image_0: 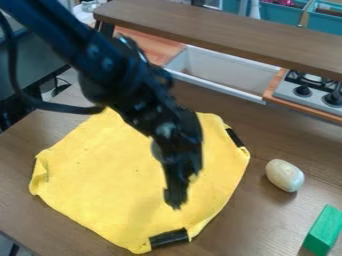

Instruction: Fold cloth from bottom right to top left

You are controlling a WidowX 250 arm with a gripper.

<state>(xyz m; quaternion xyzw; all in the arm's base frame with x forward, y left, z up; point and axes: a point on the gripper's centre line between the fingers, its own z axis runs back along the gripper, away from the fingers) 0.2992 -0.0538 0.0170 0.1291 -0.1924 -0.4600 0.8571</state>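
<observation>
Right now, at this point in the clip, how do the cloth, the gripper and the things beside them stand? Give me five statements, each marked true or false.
1. The gripper is over the yellow cloth. True.
2. The cloth is already folded in half. False: it lies mostly spread out.
3. The pale egg-shaped object is nearer the cloth than the green block is. True.
4. The green block lies on the cloth. False: it rests on the table, off the cloth.
5. A black strip shows at the cloth's edge nearest the camera. True.
</observation>
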